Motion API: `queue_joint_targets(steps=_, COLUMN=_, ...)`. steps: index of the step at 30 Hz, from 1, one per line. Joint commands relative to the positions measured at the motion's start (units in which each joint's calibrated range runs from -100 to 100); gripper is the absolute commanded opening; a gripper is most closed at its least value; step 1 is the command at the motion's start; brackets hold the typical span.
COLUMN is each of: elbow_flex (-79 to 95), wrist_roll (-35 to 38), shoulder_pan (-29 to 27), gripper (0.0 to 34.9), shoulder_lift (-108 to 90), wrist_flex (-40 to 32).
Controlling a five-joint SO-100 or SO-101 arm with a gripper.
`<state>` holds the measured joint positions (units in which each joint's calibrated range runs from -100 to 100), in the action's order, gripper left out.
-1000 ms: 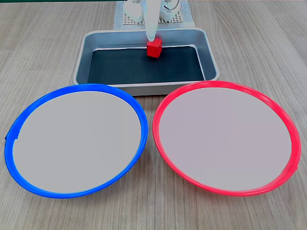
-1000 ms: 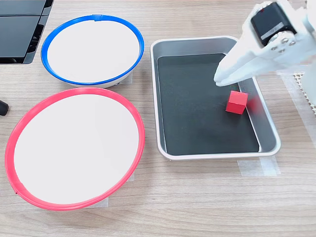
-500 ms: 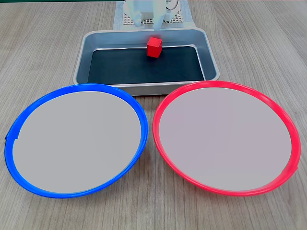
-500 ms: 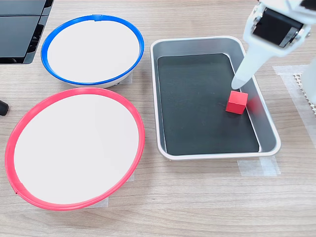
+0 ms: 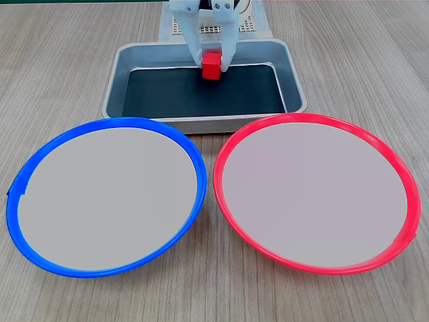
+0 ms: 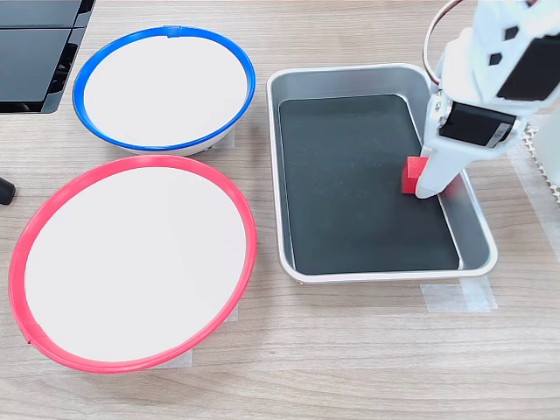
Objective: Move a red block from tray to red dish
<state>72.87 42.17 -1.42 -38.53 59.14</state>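
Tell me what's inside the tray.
Inside the tray sits the red block on the dark bottom, with the gripper lowered around it, jaws on either side. In the second exterior view the gripper covers most of the block.

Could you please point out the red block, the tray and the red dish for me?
Red block [image 5: 212,66]: first exterior view, on its front face, between the fingers.
Tray [image 6: 344,73]: second exterior view, on its upper wall.
Red dish [image 5: 315,118]: first exterior view, on its far red rim.
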Motion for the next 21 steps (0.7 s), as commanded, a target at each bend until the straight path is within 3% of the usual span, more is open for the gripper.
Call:
queue_joint_targets(steps=1, elbow_flex=-1.63, wrist_roll=-0.63, shoulder_pan=0.05, gripper=0.3, shoulder_lift=1.05, wrist_flex=0.42)
queue_joint_targets(steps=8, elbow_flex=-27.12, wrist_roll=-8.45, shoulder_pan=5.32, gripper=0.2, shoulder_lift=9.32, wrist_flex=8.84)
queue_joint_targets(steps=11, elbow_flex=-41.51, wrist_roll=-13.14, shoulder_pan=8.05, gripper=0.2, shoulder_lift=17.08, wrist_flex=8.76)
queue_joint_targets(steps=16, elbow_flex=-59.08, wrist_roll=-19.19, shoulder_pan=11.16, gripper=0.2, shoulder_lift=32.27, wrist_flex=0.50)
queue_joint_targets(steps=21, elbow_flex=-63.17, wrist_roll=-21.54, shoulder_pan=13.32, gripper=0.2, shoulder_lift=43.27, wrist_flex=-12.87)
